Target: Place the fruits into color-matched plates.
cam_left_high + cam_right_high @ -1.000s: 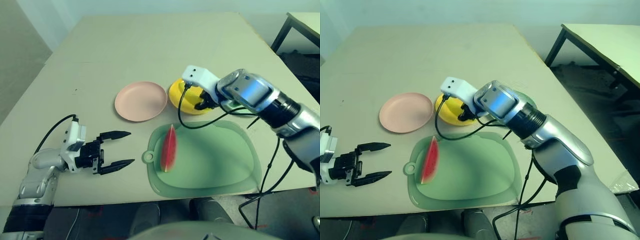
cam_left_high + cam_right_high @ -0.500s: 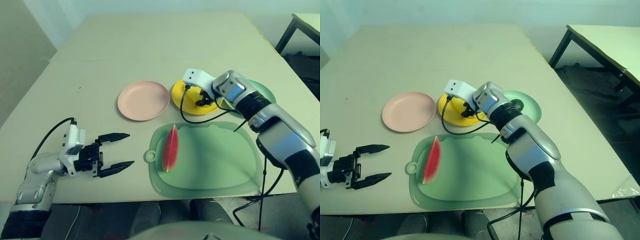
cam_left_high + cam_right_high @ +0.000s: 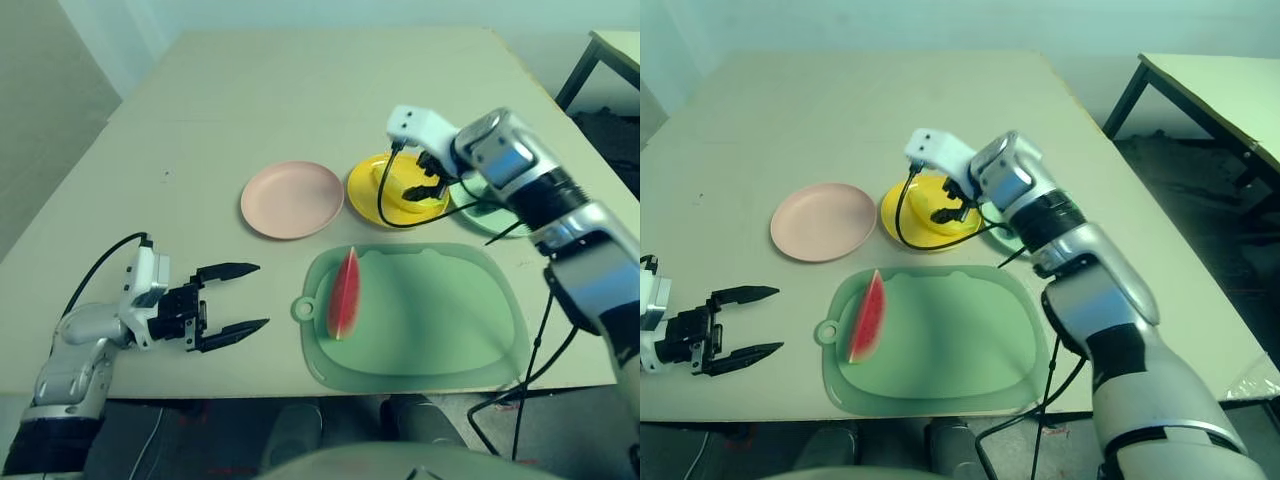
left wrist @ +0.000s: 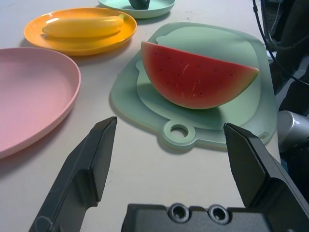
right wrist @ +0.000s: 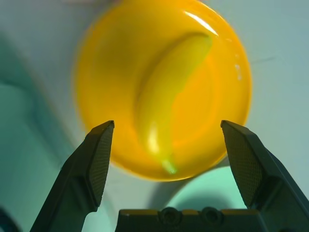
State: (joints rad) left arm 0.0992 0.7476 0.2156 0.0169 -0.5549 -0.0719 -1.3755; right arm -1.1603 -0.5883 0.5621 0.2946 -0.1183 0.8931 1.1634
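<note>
Banana [image 5: 169, 111] lies in the yellow plate [image 3: 368, 190], nothing touching it. Right gripper [image 5: 166, 140] hangs above it, jaws wide, holding nothing. Avocado [image 4: 140, 4] sits in the mint plate [image 4: 161, 8]. Only the watermelon [image 3: 343, 295] is out of place: rind down on the green mat [image 3: 450, 330], next to the ring tab, well apart from the pink plate [image 3: 290, 200]. Left gripper [image 3: 240, 298] is low over the table near the mat's tab end, jaws wide and empty, pointing at the wedge.

Risks, my read:
- Wedge is smooth and tapered. A pinch across the slanted faces could squeeze it out of the jaws; safer across the flat red sides.
- Left fingers come in low and nearly level. They could push the wedge across the mat instead of straddling it, or catch the mat's raised lip or tab and drag the mat into the pink plate.
- Mat is green like the mint plate; mustn't count as the wedge's home.
- Right arm's cable hangs over the yellow plate and mat edge. A sideways retreat could snag the rim and tip the banana out, or nudge the mint plate beside it.
- Both arms heading for the mat at once could clash; right should pull away first.
</note>
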